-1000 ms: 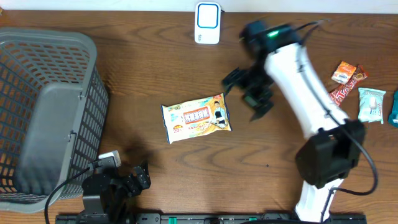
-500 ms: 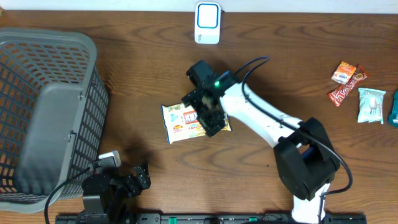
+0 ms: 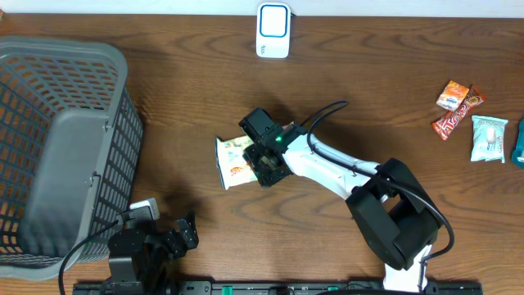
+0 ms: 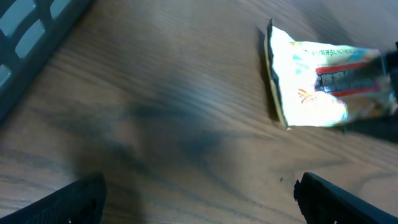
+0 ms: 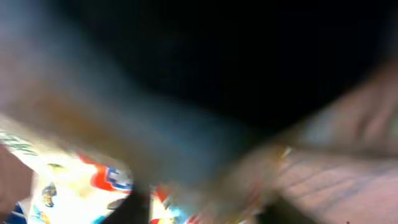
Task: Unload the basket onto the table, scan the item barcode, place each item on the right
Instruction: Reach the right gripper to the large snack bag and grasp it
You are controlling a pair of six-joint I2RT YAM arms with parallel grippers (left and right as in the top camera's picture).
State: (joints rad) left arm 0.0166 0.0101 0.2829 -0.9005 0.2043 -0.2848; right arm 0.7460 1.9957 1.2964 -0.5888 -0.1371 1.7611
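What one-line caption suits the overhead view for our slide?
Right gripper over the snack packet mid-table; white scanner at the far edge, grey basket at image left.

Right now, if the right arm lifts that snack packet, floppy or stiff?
Snack packet looks like a thin, flat film pouch: probably light and floppy, free end likely drooping. Its glossy glare in the left wrist view suggests slick film, so it may slip if pinched lightly.

Yellow-white snack packet point(image 3: 231, 164) (central, partly covered)

Tall basket point(image 3: 131, 156) along table's point(image 3: 180, 90) left
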